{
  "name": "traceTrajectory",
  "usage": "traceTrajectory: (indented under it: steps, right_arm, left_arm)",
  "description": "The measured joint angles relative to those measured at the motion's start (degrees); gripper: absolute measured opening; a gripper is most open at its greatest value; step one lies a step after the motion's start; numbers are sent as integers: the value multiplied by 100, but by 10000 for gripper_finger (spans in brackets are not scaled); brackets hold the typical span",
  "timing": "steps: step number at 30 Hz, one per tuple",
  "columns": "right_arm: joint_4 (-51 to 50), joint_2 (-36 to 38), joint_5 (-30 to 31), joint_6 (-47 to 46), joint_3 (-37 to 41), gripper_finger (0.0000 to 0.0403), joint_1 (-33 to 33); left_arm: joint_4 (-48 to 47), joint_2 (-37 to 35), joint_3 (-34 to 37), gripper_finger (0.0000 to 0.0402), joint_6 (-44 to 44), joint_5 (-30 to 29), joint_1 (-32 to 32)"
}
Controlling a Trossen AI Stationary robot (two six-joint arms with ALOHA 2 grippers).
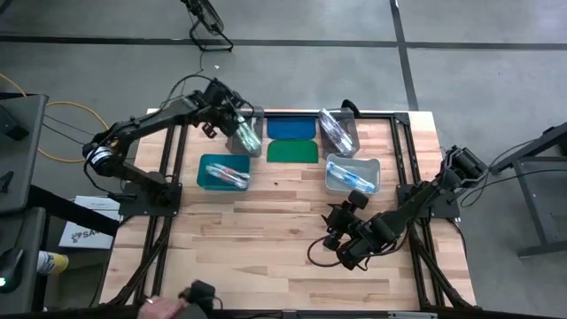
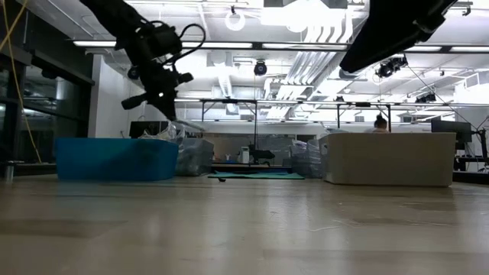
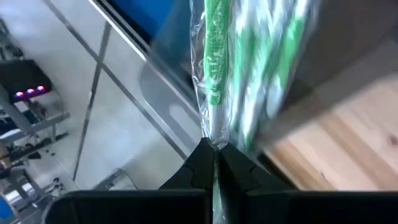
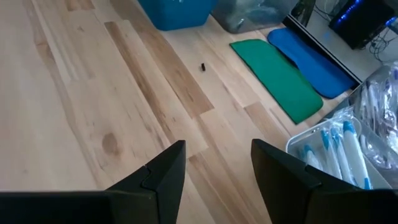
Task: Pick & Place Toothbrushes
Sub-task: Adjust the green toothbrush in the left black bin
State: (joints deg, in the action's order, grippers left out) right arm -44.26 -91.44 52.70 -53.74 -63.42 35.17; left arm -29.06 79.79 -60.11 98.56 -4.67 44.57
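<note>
Place step likely in hand: over clear plastic bin [image 1: 244,135] at table's far left, left gripper [image 3: 214,163] pinched tight on green-and-white wrapped toothbrush [image 3: 216,74]; right gripper [image 4: 217,168] idle, fingers apart, empty; next, presumably release into that clear bin.

Landmark: the two lids [image 1: 291,139] at table [image 1: 266,257] rear centre. Two bins [image 1: 223,172] stand to their left, two bins [image 1: 352,174] to their right; toothbrushes [image 1: 354,179] lie inside.

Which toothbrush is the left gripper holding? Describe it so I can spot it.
Find the clear bin at the table's far left, beside the blue lid. Above it, the left gripper is shut on a green toothbrush in clear wrapping, the only one lifted.
</note>
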Motion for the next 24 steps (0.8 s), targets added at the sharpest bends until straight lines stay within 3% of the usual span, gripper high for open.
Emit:
traceTrajectory:
  steps: [6,13,17,24]
  right_arm:
    - [12,0,-27,159,0,176,-196]
    - [39,0,-38,300,0,176,-423]
    - [41,2,-60,300,0,176,-514]
    - [41,2,-171,301,0,176,-570]
  left_arm:
    - [-59,49,-36,0,732,238,678]
    - [42,424,-36,0,1958,398,796]
    - [151,702,-127,0,1915,475,794]
    - [100,1015,-415,0,1502,1202,793]
